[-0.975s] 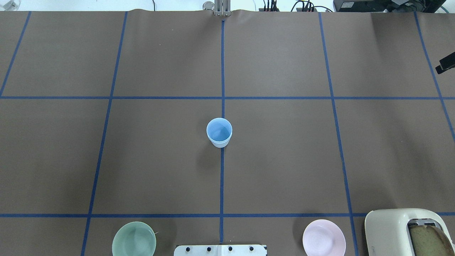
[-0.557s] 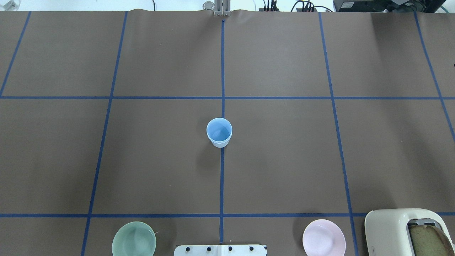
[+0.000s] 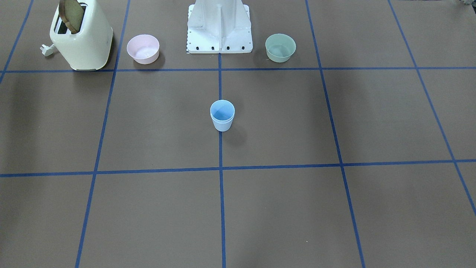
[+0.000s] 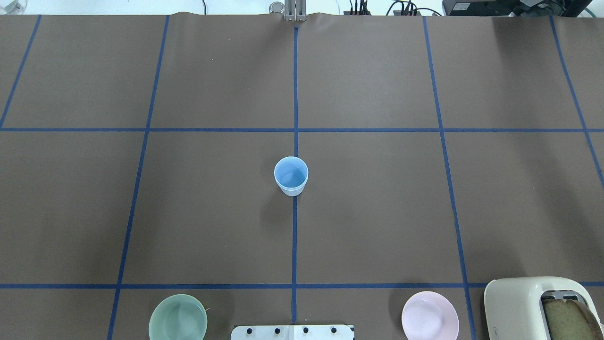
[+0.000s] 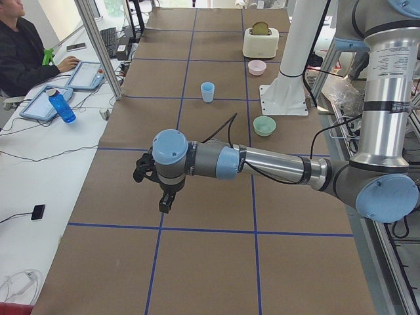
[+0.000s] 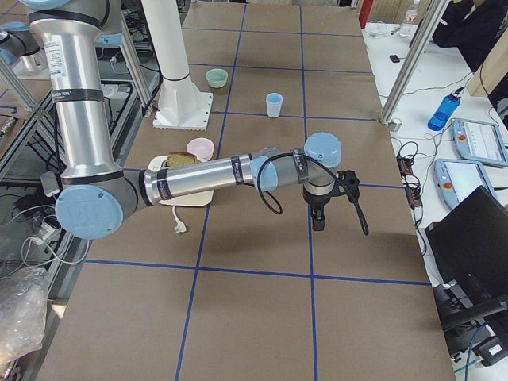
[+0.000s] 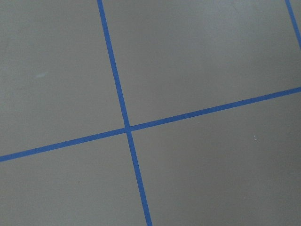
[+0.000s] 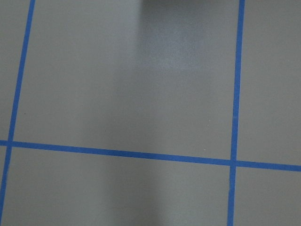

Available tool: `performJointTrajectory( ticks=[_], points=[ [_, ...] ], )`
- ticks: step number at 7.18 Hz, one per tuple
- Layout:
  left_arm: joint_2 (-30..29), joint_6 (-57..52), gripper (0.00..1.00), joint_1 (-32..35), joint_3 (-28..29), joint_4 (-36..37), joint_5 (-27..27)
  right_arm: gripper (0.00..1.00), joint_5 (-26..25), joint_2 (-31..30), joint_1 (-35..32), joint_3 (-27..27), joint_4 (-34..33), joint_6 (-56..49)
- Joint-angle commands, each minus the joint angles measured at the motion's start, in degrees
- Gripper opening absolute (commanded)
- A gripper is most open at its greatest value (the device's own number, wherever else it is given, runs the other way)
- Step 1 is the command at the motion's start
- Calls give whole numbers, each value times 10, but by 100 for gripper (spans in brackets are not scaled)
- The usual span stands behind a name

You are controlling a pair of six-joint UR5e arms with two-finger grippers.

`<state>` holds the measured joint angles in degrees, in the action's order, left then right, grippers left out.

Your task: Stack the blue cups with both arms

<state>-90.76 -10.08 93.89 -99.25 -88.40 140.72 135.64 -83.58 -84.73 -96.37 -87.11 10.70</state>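
Note:
The blue cups [image 4: 291, 175] stand upright at the table's middle on the centre tape line. They look nested: in the front-facing view [image 3: 222, 115] a second rim line shows just under the top rim. They are small and far in both side views [image 5: 207, 92] [image 6: 274, 104]. My left gripper [image 5: 164, 205] shows only in the exterior left view, pointing down over bare table far from the cups. My right gripper [image 6: 318, 222] shows only in the exterior right view, likewise far from them. I cannot tell whether either is open or shut. Both wrist views show only brown paper and blue tape.
Near the robot's base [image 4: 292, 332] sit a green bowl [image 4: 178, 323], a pink bowl [image 4: 430, 322] and a cream toaster [image 4: 528, 307] with a bread slice in it. Operators' desks with tablets and a blue bottle [image 5: 62, 107] line the far table edge.
A black gripper part at the overhead view's right edge has moved out of that view. The cups have not moved.

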Motion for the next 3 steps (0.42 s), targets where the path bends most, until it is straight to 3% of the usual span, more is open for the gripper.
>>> performJointTrajectory(
  ticks=[1, 3],
  points=[
    [0, 1, 98, 2, 0, -1, -1, 100, 1, -1, -1, 1, 0, -1],
    [0, 1, 98, 2, 1, -1, -1, 100, -1, -3, -1, 2, 0, -1]
  ],
)
